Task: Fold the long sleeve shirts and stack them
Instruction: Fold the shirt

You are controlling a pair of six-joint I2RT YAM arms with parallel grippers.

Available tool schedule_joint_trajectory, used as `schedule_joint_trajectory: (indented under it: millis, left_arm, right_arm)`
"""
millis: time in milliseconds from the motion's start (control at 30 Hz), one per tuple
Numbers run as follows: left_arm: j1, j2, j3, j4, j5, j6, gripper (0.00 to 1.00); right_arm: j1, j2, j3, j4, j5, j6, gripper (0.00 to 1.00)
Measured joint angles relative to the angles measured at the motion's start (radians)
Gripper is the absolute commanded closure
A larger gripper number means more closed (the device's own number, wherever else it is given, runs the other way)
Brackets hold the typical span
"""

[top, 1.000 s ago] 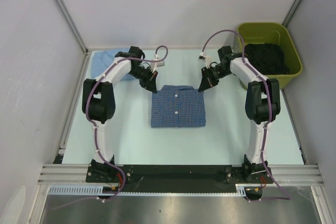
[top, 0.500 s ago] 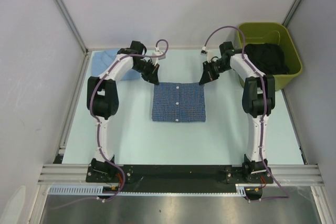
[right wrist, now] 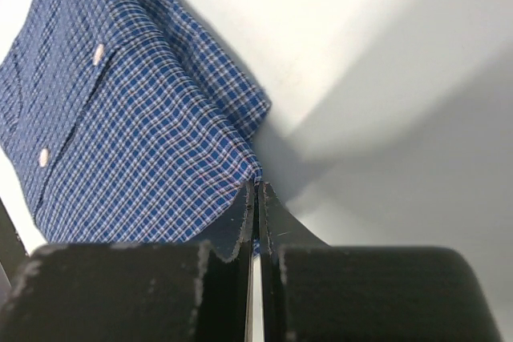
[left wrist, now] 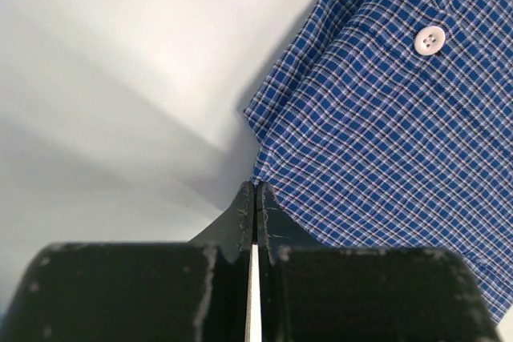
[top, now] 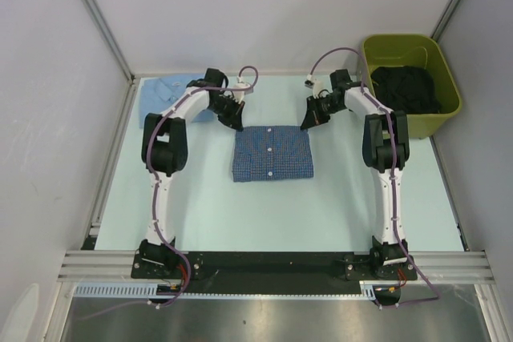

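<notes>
The medium blue checked shirt (top: 271, 154) lies folded into a flat rectangle with its white buttons up, in the middle of the table. My left gripper (top: 237, 126) is at its far left corner, jaws shut with the cloth's corner at their tips (left wrist: 255, 186). My right gripper (top: 304, 126) is at the far right corner, shut with checked cloth pinched between the jaws (right wrist: 257, 184). The shirt fills the right of the left wrist view (left wrist: 385, 118) and the left of the right wrist view (right wrist: 120, 134). The plain pale blue shirt (top: 164, 94) lies at the far left corner of the table.
A green bin (top: 370, 47) holding dark clothes (top: 409, 90) stands at the far right, just beyond my right arm. Grey walls close in the table on the left, back and right.
Both grippers have moved away from the bases toward the back, and the checked shirt has slid that way with them. Its collar end now lies flat and hidden.
</notes>
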Motion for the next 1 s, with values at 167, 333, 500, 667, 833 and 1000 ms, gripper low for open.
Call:
schedule_joint_trajectory:
  millis: [167, 333, 500, 667, 833, 1000]
  left_arm:
    - [0.0, 0.006, 0.003, 0.003, 0.004, -0.019, 1.0]
    - [0.002, -0.023, -0.033, 0.045, 0.004, -0.035, 1.0]
    - [0.007, -0.028, -0.037, 0.076, -0.008, -0.067, 1.0]
    - [0.012, -0.003, -0.013, 0.079, -0.032, -0.094, 0.99]
    - [0.015, 0.025, -0.006, 0.079, -0.053, -0.117, 0.64]
    - [0.048, 0.011, 0.003, 0.075, -0.046, -0.13, 0.3]
  right_arm:
    - [0.0, 0.013, 0.002, 0.008, -0.001, 0.01, 1.0]
    - [-0.005, -0.013, -0.021, 0.063, -0.013, 0.034, 1.0]
    - [-0.008, -0.041, -0.048, 0.134, -0.015, 0.069, 1.0]
    - [-0.004, -0.021, -0.042, 0.178, -0.008, 0.102, 0.98]
    - [0.008, 0.026, -0.01, 0.186, 0.02, 0.133, 0.48]
    - [0.002, 0.013, -0.002, 0.161, 0.047, 0.151, 0.06]
